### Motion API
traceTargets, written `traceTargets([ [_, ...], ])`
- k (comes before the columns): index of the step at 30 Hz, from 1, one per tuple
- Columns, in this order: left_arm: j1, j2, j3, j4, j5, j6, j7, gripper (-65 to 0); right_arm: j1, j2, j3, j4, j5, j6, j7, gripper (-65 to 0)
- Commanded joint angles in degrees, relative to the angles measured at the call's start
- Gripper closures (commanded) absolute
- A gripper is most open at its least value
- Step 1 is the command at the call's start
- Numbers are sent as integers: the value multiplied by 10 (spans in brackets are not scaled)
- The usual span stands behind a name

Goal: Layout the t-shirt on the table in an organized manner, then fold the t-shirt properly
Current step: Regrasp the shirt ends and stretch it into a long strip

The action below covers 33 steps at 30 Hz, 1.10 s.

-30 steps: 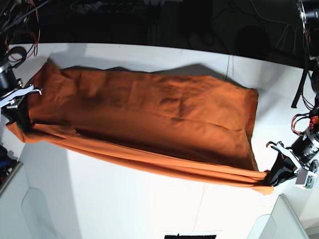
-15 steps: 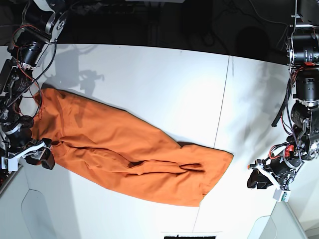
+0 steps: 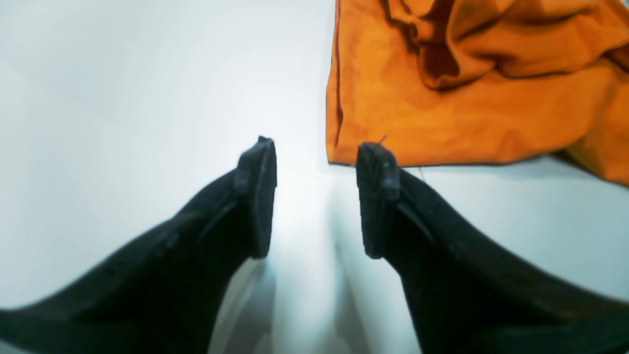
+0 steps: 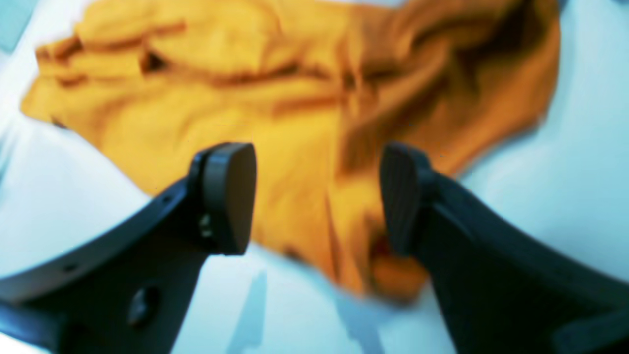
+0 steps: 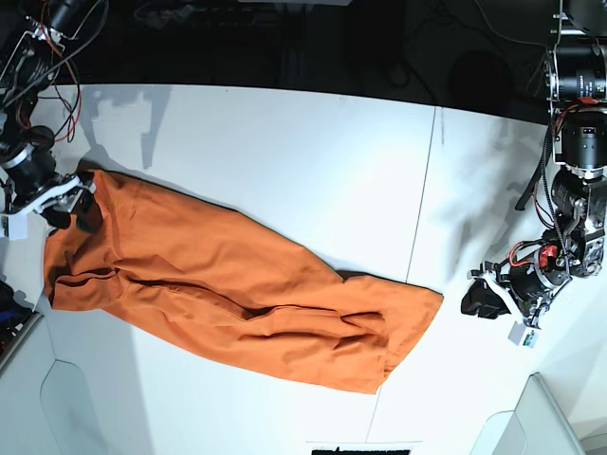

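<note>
The orange t-shirt [image 5: 237,284] lies bunched in a long diagonal strip on the white table [image 5: 285,133], running from far left to near centre-right. My right gripper [image 5: 68,204] hovers over the shirt's far-left end. In the right wrist view it [image 4: 317,157] is open, with creased shirt fabric [image 4: 295,98] below and nothing held. My left gripper [image 5: 477,299] sits just right of the shirt's near-right corner. In the left wrist view it [image 3: 318,150] is open over bare table, with the shirt's hem corner [image 3: 442,123] just beyond its right fingertip [image 3: 376,162].
A thin dark seam [image 5: 429,190] crosses the table right of centre. Dark clutter and cables lie behind the table's far edge. The left arm's column [image 5: 579,114] stands at the right edge. Pale panels [image 5: 76,408] sit at the near corners.
Both grippers have let go of the stretched shirt, which now lies slack on the table. The right gripper is now lower, over the shirt's far-left end. The left gripper is also lower.
</note>
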Motion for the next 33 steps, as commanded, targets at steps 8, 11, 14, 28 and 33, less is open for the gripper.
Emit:
traceTargets([
  [8,-21,27,-4,-52,57,26,-85,-292,-91,11,46,13,8,2,29,-390],
  [11,-31,44,0,-76,81,26,-103,-292,-93,11,45,12,-25,2,46,-390],
  [14,-42,59,30,-96,108,36,-116,-292,-90,11,43,8,-58,-2,69,-390],
  [28,-43,73,134,-121,159,120,-190,0,28,11,-98,-167,-112,-5,133,-351],
  [33,-43,50,134,-106,163,109,-181,0,45,11,-113,-150,-98,-4,86,0],
])
